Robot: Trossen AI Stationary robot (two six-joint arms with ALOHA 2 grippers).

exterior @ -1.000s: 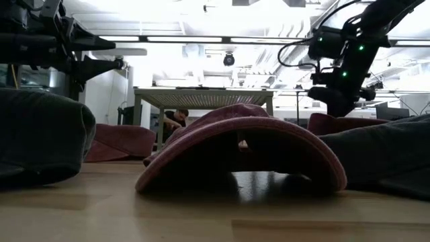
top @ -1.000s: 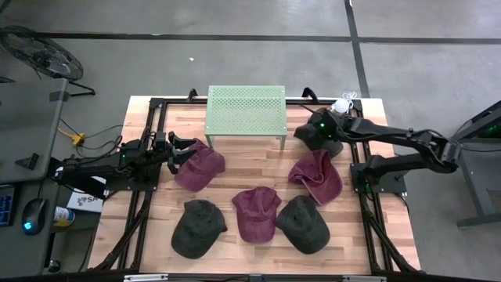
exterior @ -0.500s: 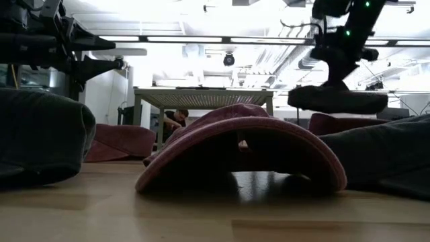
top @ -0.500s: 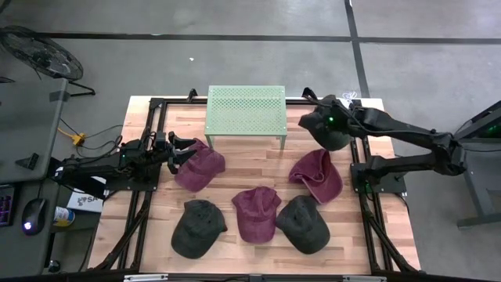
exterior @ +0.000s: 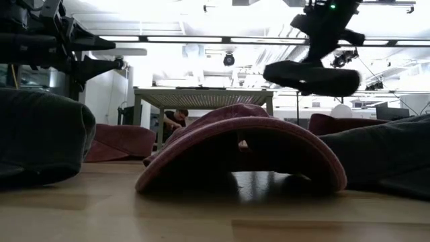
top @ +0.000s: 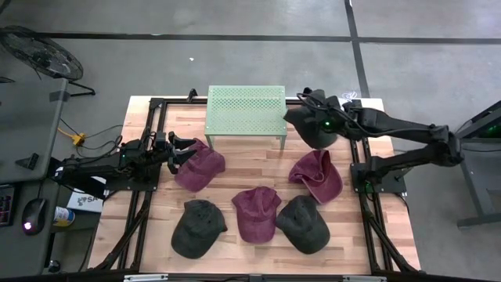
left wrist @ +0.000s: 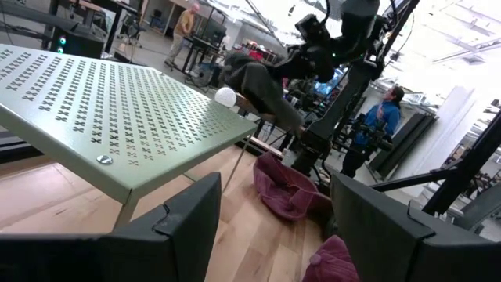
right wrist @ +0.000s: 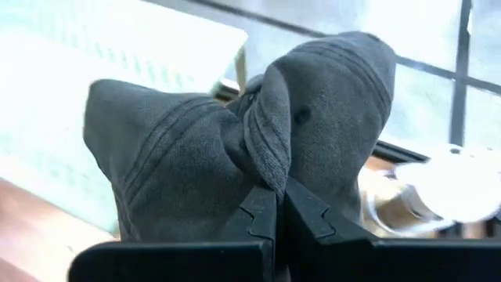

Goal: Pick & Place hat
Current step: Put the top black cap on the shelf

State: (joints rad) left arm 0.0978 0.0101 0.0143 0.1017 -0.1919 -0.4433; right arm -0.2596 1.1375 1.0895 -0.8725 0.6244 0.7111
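My right gripper (top: 322, 124) is shut on a dark grey cap (top: 307, 125), held in the air beside the right end of the green perforated stand (top: 244, 110); the cap also shows in the low view (exterior: 310, 75) and the right wrist view (right wrist: 235, 149). My left gripper (top: 182, 153) is open at the table's left, just left of a maroon cap (top: 200, 167), touching nothing. On the table lie another maroon cap (top: 255, 213), a crumpled maroon cap (top: 316, 175) and two dark caps (top: 197, 227) (top: 302, 222). My right gripper pinches a bunched fold of the dark cap's crown (right wrist: 266, 168) between its two fingers (right wrist: 254, 211). The cap is lifted clear of the table and hangs spread about the fingers, roughly level in the low view.
The green stand stands on legs at the far middle of the table. A white round object (top: 342, 106) sits at the far right corner. Black frame rails (top: 149, 149) run along the table's left and right sides. People (left wrist: 381, 125) stand in the room beyond.
My right gripper has risen and gone toward the table's left, toward the green stand, carrying the dark cap. The cap has gone up with it, clear of the table.
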